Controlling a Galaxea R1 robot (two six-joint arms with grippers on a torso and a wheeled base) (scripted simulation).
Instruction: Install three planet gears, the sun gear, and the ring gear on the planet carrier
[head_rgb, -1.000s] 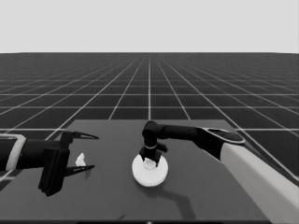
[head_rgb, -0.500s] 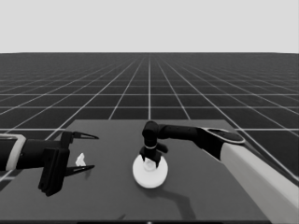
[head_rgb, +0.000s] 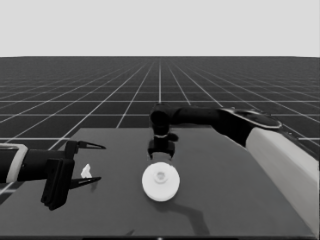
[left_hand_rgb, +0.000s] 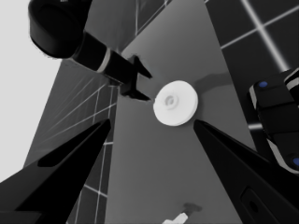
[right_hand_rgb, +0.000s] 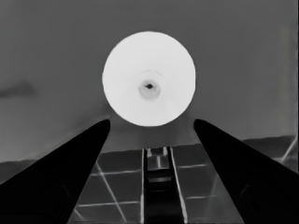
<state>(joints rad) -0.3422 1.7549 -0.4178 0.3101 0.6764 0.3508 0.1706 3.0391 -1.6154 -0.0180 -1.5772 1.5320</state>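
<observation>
Right gripper (head_rgb: 161, 156): mine, hanging just past the far rim of the larger round part (head_rgb: 160, 181), fingers spread wide and holding nothing; through my wrist camera the disc sits whole between the two wedges, untouched.
Larger round part: flat on the table (head_rgb: 240, 200) near the middle, raised centre and small hole up. No gears or smaller round part show anywhere, so I judge they lie beneath it and the stack is complete or nearly so.
Left gripper (head_rgb: 89, 161): mine too, parked over the table's left end, fingers apart, gripping nothing.
Thin white piece (head_rgb: 86, 172): lying between those left fingers, only under them, not held.
Risk, right side: if I drop or swing toward the disc, a fingertip could catch its rim and tilt or slide it off whatever it covers.
Risk, seating: I cannot tell whether the disc is fully seated.
Risk, left side: closing or sweeping there would nudge the thin piece.
</observation>
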